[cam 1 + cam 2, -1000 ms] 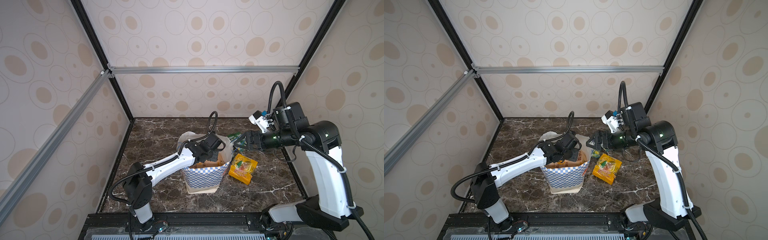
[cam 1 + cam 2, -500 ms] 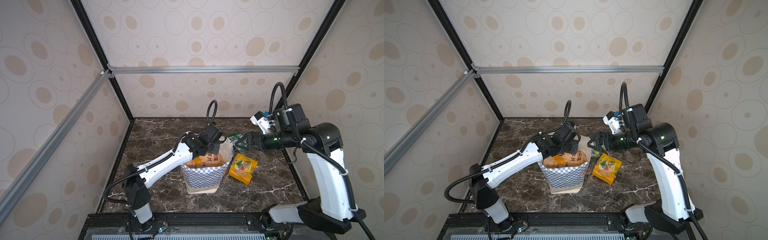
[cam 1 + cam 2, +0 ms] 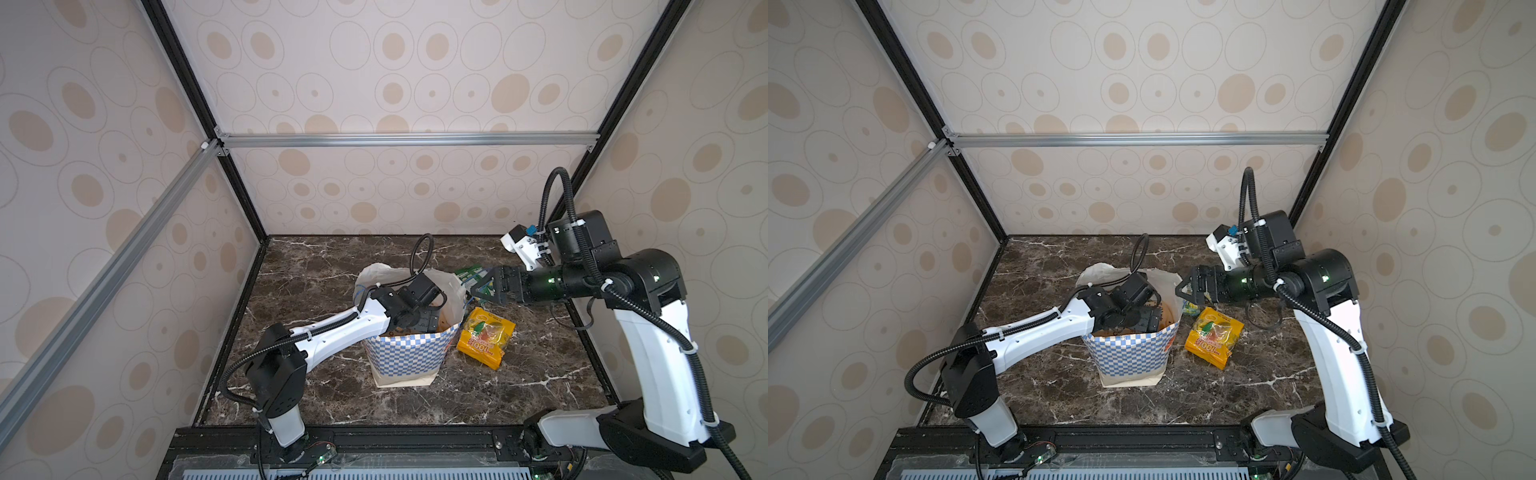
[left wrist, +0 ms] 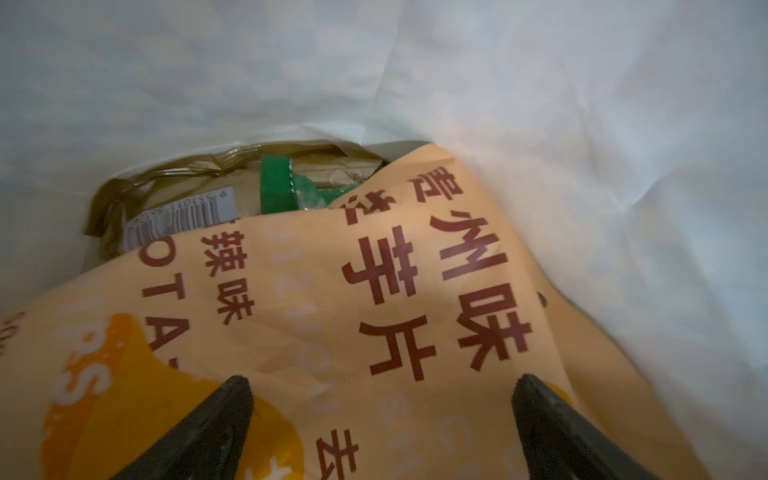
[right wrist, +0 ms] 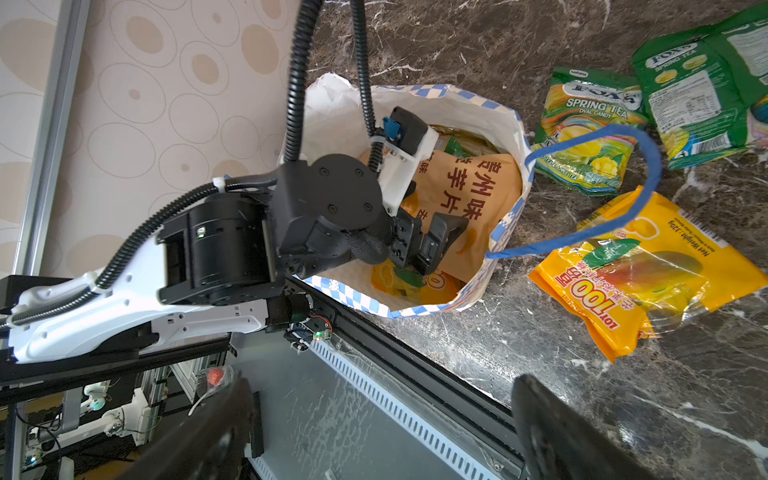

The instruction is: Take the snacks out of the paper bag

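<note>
Inside the paper bag (image 3: 409,357), the left fingers (image 4: 199,432) stand spread over the chips bag (image 4: 374,291); the right fingers (image 5: 561,428) hang open nearby.

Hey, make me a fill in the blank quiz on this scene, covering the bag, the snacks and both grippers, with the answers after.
The left gripper, down in the paper bag, has its jaws ____.
The chips bag lies ____ the paper bag.
The paper bag's cord handle is coloured ____.
The right gripper holds ____.
Missing words: open; inside; blue; nothing.
</note>
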